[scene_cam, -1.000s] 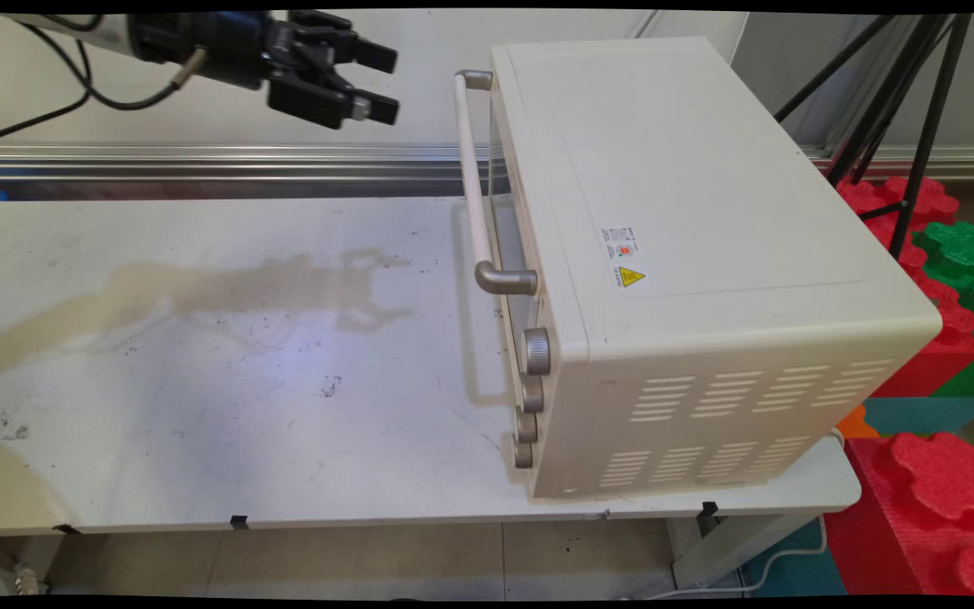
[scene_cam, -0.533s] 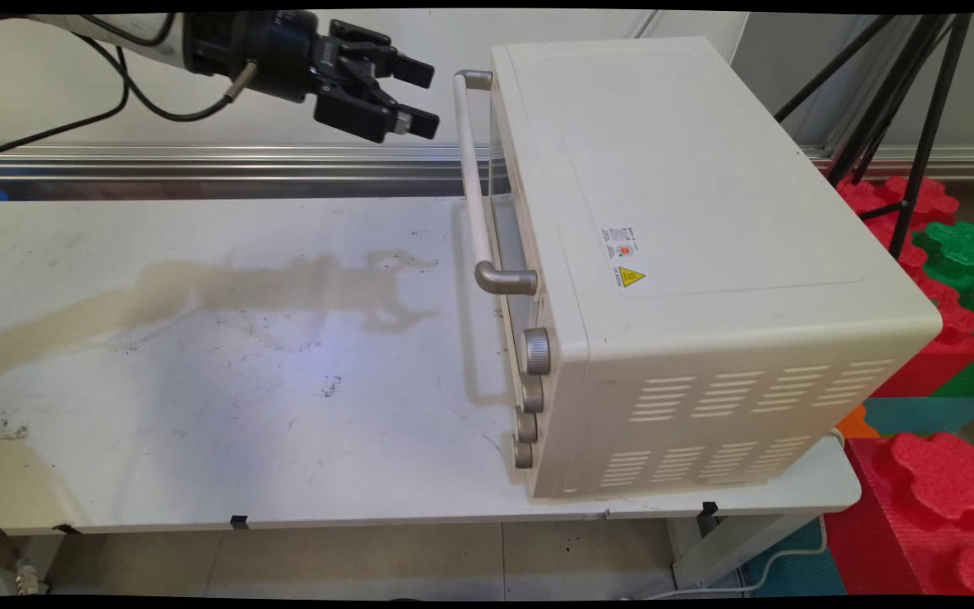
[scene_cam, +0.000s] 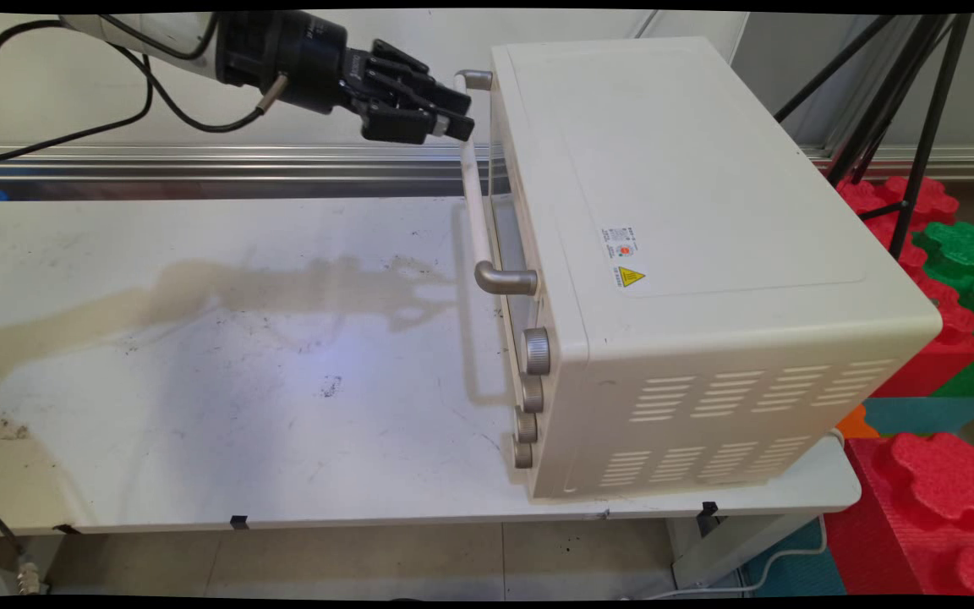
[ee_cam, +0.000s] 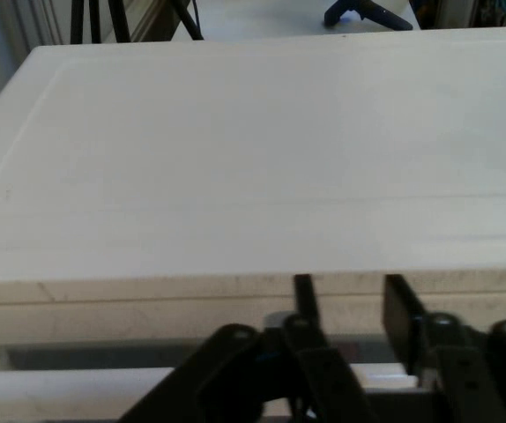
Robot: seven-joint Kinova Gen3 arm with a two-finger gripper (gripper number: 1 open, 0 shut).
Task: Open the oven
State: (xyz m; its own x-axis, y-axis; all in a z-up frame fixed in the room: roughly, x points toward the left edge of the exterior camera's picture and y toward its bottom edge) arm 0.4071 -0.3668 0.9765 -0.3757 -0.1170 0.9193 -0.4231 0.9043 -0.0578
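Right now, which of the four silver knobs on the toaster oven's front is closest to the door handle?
The top knob, the largest-looking of the column, sits just below the door handle's near bracket on the toaster oven; the other three run below it.

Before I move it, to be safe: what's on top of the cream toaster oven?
Only small stickers on the cream toaster oven; nothing is covered.

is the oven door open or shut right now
Shut. The door lies flush against the oven front, its handle level; the gripper is at the handle's far end.
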